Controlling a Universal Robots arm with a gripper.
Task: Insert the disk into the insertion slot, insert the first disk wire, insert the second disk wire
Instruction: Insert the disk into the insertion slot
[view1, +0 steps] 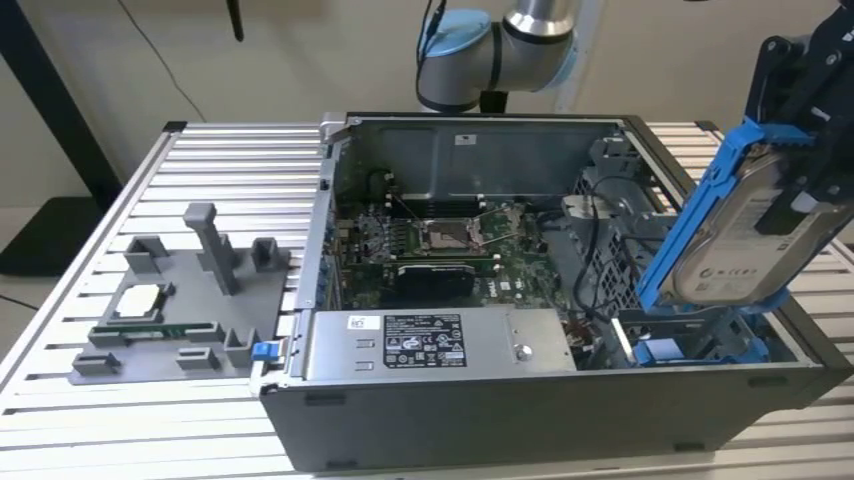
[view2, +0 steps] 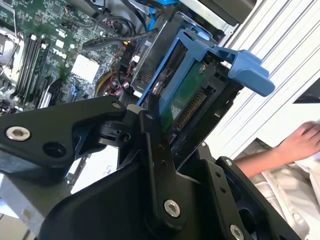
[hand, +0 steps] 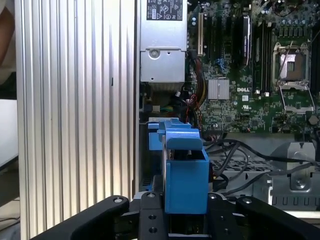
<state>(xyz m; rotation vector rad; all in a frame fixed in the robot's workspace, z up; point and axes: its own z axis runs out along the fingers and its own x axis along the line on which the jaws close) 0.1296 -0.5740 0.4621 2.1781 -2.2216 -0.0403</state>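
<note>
Disk: clamped in gripper, tilted above insertion slot, lower right of exterior view; all three insertions outstanding.

insertion slot partly behind disk, hand cut by edge

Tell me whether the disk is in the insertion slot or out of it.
Out. The gripper holds the disk tilted, mostly above the case, its lower end near the insertion slot, not seated.
</note>
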